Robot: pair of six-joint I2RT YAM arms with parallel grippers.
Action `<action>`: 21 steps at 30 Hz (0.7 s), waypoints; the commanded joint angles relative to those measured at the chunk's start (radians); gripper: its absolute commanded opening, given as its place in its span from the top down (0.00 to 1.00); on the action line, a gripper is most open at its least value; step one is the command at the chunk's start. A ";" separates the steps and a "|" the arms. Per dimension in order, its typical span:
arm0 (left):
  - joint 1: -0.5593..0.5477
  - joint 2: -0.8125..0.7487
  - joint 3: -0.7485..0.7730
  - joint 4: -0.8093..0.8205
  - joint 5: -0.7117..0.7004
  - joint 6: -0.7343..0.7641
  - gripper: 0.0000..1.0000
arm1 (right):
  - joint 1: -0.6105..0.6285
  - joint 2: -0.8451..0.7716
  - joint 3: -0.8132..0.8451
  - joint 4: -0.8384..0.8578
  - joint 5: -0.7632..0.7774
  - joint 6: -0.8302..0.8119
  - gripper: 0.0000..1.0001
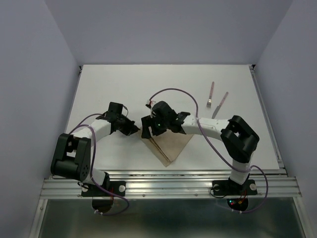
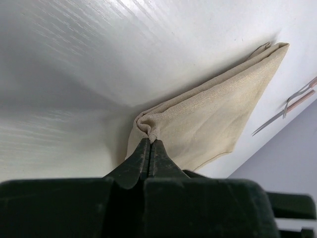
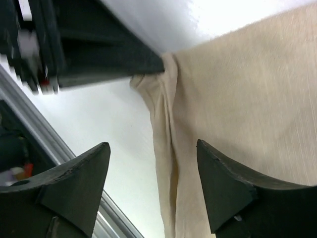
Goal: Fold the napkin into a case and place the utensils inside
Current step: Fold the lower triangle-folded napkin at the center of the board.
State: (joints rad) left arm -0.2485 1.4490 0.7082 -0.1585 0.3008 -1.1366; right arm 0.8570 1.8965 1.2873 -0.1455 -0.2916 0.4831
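One napkin [image 2: 213, 114] corner tight in left gripper [image 2: 150, 142]; right gripper [image 3: 152, 146] spread just beside.

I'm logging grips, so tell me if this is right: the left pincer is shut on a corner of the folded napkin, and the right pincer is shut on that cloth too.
Not quite. The right pincer is open, its jaws spread wide over the napkin and gripping nothing, as the right wrist view shows. The left pincer is indeed shut on a corner.
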 commanded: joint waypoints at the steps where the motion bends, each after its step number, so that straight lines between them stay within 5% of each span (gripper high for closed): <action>1: -0.006 -0.044 0.051 -0.046 -0.026 -0.014 1.00 | 0.121 -0.112 -0.072 -0.055 0.264 -0.096 0.23; 10: -0.006 -0.041 0.048 -0.047 -0.032 -0.014 1.00 | 0.301 -0.192 -0.174 -0.104 0.655 -0.199 0.19; 21: -0.006 -0.033 0.051 -0.050 -0.040 -0.018 1.00 | 0.364 -0.132 -0.204 -0.118 0.735 -0.190 0.30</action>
State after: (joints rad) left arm -0.2493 1.4422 0.7300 -0.1886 0.2806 -1.1465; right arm 1.1999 1.7439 1.0966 -0.2638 0.3786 0.3012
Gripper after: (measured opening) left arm 0.033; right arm 0.718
